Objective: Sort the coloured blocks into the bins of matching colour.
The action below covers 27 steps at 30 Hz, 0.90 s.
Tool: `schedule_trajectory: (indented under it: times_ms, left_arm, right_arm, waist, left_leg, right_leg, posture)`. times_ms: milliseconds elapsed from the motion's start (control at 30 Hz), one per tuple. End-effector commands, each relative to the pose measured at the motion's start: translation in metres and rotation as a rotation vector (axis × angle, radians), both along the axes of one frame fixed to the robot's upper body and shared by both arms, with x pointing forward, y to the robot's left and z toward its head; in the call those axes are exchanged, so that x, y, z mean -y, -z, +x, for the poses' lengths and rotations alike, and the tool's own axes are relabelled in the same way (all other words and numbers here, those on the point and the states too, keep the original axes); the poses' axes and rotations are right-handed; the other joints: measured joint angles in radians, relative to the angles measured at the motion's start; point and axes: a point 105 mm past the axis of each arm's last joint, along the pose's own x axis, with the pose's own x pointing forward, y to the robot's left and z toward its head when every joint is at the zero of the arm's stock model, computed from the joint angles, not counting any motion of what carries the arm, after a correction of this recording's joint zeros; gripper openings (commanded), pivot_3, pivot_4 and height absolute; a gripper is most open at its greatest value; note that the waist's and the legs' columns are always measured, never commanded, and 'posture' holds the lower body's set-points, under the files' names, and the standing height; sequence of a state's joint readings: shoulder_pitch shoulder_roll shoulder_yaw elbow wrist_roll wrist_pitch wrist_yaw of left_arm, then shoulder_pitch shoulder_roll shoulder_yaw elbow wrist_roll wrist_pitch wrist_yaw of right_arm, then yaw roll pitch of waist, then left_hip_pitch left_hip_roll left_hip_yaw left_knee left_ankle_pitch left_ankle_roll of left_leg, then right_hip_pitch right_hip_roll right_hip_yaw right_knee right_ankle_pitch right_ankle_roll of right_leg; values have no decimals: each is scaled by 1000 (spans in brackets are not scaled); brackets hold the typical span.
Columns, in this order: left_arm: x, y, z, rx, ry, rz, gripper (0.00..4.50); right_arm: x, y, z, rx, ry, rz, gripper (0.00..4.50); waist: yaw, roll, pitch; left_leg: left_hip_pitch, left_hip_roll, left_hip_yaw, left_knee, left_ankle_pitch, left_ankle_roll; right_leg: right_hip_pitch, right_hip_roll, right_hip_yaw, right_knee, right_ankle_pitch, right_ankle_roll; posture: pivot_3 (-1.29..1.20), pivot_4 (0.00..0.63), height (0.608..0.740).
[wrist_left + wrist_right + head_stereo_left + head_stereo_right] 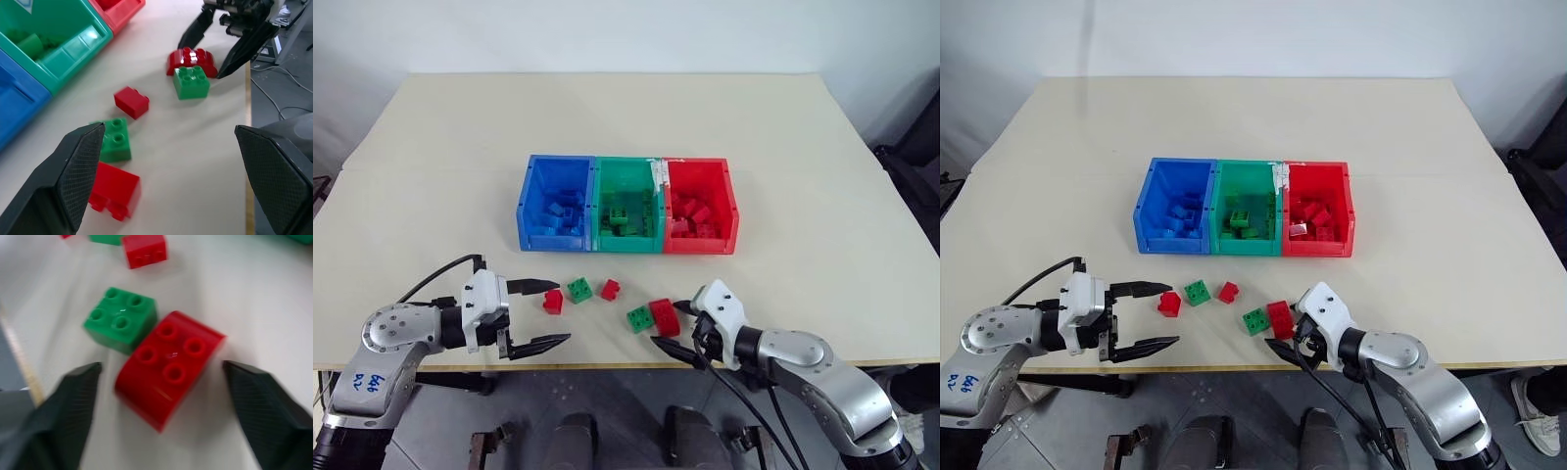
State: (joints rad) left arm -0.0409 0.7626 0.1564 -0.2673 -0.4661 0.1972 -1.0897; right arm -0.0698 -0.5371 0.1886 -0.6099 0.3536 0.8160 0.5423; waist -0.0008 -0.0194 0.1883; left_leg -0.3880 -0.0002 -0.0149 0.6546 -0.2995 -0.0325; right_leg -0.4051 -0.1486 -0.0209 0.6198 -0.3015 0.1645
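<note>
Three joined bins stand mid-table: the blue bin [553, 238], the green bin [626, 241] and the red bin [700, 242], each holding blocks of its own colour. In front of them lie loose blocks: a red one [553, 301], a green one [579, 289], a small red one [609, 289], a green one [639, 318] and a rounded red one [664, 316]. My right gripper [668, 325] is open, with its fingers on either side of the rounded red block [168, 364] and small gaps at both sides. My left gripper [546, 313] is open wide, just left of the leftmost red block [115, 188].
The beige table [803, 147] has its front edge close to both grippers. The rounded red block touches the green block [121, 318] beside it. Black cables hang below the front edge near my right arm.
</note>
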Motion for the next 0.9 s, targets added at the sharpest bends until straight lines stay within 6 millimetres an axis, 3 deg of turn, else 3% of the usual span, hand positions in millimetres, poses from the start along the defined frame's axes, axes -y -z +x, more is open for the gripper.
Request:
schedule_trajectory:
  times_ms: [33,133,167,300,433,567,733,900]
  left_arm:
    - [4,-8,-1,31,33,-16,4500]
    - [5,-9,1,40,37,-28,4500]
    - [5,-9,1,41,39,-30,4500]
    - [4,-12,5,65,13,-53,4500]
    - [-2,-16,7,89,-62,-90,4500]
    - [-21,-16,5,106,-190,-117,4500]
    - [-41,-8,-7,70,-290,-115,4500]
    - [-43,-11,-14,72,-306,-117,4500]
  right_arm:
    - [0,4,1,-5,14,-4,2581]
    - [8,2,4,2,22,-11,1515]
    - [12,2,4,6,21,-17,1442]
    - [26,-13,13,73,44,-2,1444]
    - [34,-61,32,201,74,171,1444]
    - [46,-102,63,371,135,262,1444]
    - [59,-107,115,392,266,228,1444]
    - [55,-113,133,421,226,207,3101]
  waist:
    - [0,0,0]
    - [0,0,0]
    - [0,0,0]
    - [2,0,0]
    - [0,0,0]
    - [-12,0,0]
    - [-18,0,0]
    - [-14,0,0]
  left_leg:
    - [0,0,0,0,0,0]
    - [0,0,0,-1,0,0]
    - [0,0,0,0,0,0]
    - [0,0,0,0,0,0]
    - [0,0,0,1,0,0]
    - [1,1,0,-1,0,0]
    - [1,0,1,-1,0,0]
    - [0,0,0,-1,0,0]
  right_leg:
    - [0,0,0,0,0,0]
    - [0,0,0,0,0,0]
    - [0,0,0,0,0,0]
    - [0,0,0,0,0,0]
    - [1,0,0,0,0,0]
    - [1,1,0,0,0,0]
    - [1,0,1,-1,0,0]
    - [0,0,0,-1,0,0]
  posture:
    - [0,150,740]
    - [0,150,740]
    - [0,150,740]
    - [0,150,740]
    - [0,150,740]
    - [0,150,740]
    - [0,150,740]
    - [0,150,740]
